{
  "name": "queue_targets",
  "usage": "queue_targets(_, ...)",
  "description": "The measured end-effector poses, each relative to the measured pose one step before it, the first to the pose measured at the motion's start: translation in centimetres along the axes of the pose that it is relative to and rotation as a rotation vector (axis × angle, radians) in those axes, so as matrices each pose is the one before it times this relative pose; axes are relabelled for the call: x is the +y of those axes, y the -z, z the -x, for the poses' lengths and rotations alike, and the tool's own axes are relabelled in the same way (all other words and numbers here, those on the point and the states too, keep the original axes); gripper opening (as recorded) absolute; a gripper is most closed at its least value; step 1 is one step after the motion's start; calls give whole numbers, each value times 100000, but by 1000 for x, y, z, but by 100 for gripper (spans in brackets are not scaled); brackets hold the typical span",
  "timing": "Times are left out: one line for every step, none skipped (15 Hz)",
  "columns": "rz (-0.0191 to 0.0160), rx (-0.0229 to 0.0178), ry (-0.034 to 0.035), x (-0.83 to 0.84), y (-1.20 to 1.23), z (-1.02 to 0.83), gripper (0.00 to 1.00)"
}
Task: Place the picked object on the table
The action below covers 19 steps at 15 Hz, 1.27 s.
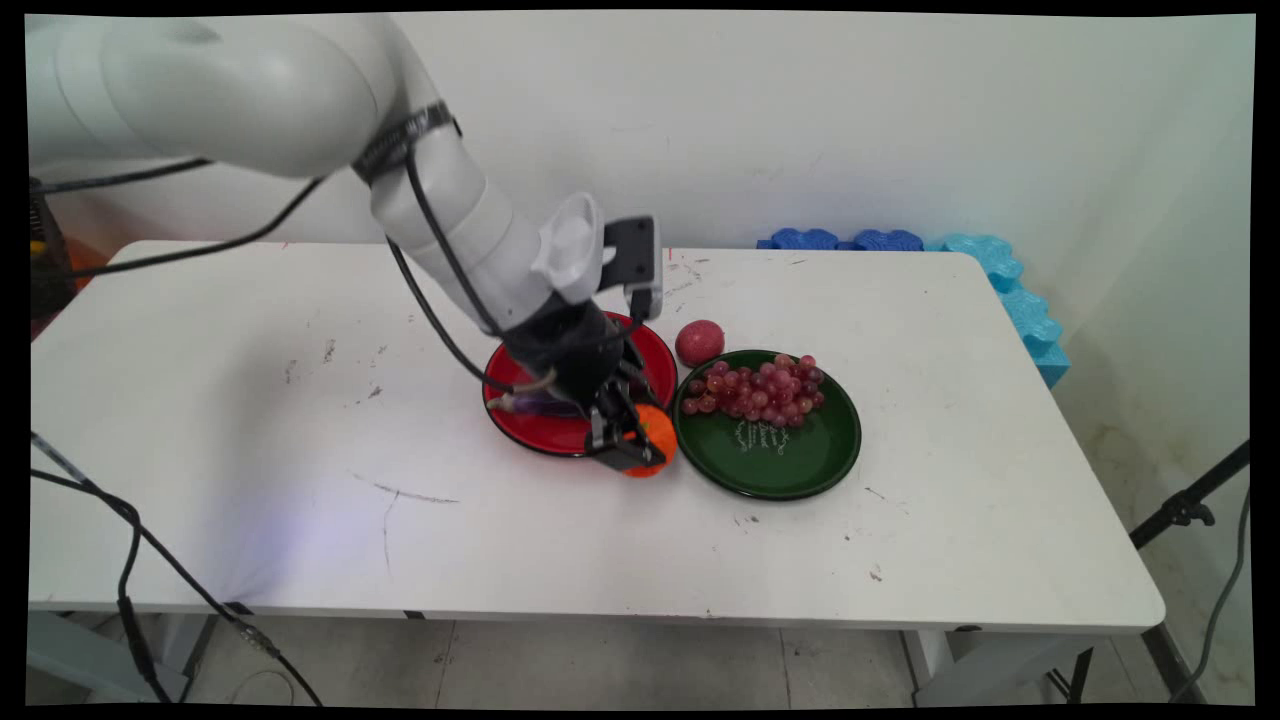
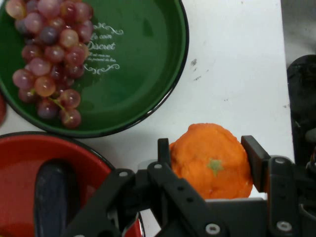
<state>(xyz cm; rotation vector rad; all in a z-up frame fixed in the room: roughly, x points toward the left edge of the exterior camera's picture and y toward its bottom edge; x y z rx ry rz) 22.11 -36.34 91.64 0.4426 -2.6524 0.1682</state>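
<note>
The gripper (image 2: 210, 160) sits low with its fingers (image 2: 256, 157) closed against both sides of the orange (image 2: 212, 163); it lies at the red plate's (image 1: 560, 435) four o'clock rim, just beside the green plate (image 1: 790, 470); seemingly still on the table (image 1: 300, 420); a square, centred hold suits it.

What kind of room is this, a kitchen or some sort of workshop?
Probably a robot test lab, not a kitchen: a bare scuffed white table against a plain wall, loose black cables, and blue foam mats stacked beside it. The gripper brackets an orange.
</note>
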Motion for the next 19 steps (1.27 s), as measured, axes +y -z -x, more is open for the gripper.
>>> queue_targets(164,235,-400,-56,-575,316,0)
queue_targets(267,184,-384,-99,-946,492,0)
queue_targets(175,-57,89,-113,-842,418,0)
queue_targets(83,35,178,-140,-713,328,0)
queue_targets(53,53,243,-169,-791,367,0)
queue_targets(-45,99,181,-221,-751,281,0)
queue_targets(-60,84,177,-193,-600,229,0)
queue_targets(-151,217,197,-227,-619,221,0)
queue_targets(-144,237,192,-202,-563,205,0)
queue_targets(-73,249,152,-149,-453,131,0)
queue_targets(-32,276,135,-144,-479,125,0)
queue_targets(-4,293,145,-106,-408,129,0)
queue_targets(28,177,43,-64,-274,83,0)
queue_targets(57,286,42,-84,-401,114,0)
queue_targets(16,235,93,-61,-303,97,0)
queue_targets(1,241,134,-41,-216,72,0)
queue_targets(14,256,76,-25,-211,73,100)
queue_targets(96,202,-10,25,-147,73,100)
queue_targets(191,218,-180,50,-61,27,100)
